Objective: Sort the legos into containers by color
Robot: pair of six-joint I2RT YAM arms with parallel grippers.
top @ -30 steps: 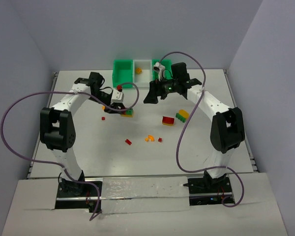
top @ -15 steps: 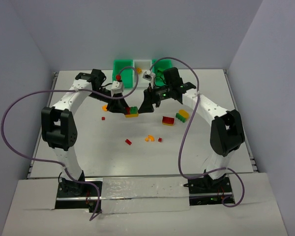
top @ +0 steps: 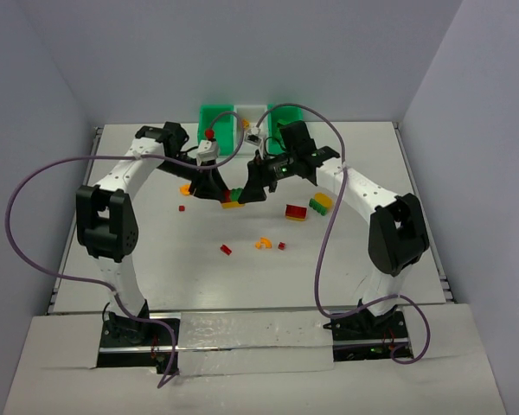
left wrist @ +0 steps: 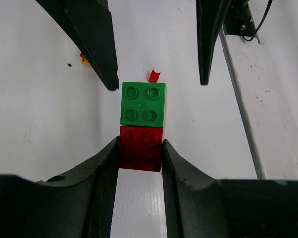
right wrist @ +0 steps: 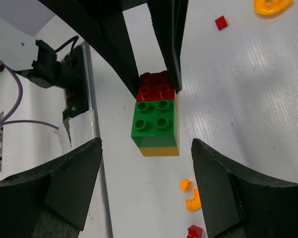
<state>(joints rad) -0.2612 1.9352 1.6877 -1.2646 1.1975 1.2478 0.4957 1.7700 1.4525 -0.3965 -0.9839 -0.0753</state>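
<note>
Sorting looks barely begun, in our judgement. From the top external view, the containers [top: 214, 118] sit at the far edge of the bench [top: 156, 242], and we make out only one orange piece [top: 244, 124] in the white middle bin; what the green bins hold we cannot tell. Most legos lie loose on the bench: a red-and-yellow brick [top: 295, 212] and a yellow-and-green brick [top: 320, 204] toward the right edge, an orange curved piece [top: 263, 244] and small red bits [top: 226, 250] nearer the near edge. Both arms reach inward, the left gripper [top: 221, 194] and right gripper [top: 245, 194] facing each other over a stack [top: 233, 203] in front of the containers.

From the left wrist, we see the left gripper [left wrist: 141, 148] clamped on the red brick [left wrist: 141, 141], with the green brick [left wrist: 143, 104] joined to its far side. The opposing fingers [left wrist: 97, 39] stand apart, flanking the green brick.

From the right wrist, the right gripper [right wrist: 146, 146] is spread wide, the green brick [right wrist: 155, 121] and the yellow brick [right wrist: 161, 148] under it lying between its fingers with gaps on both sides. We judge the stack must be pulled apart before any colour goes to a bin.
</note>
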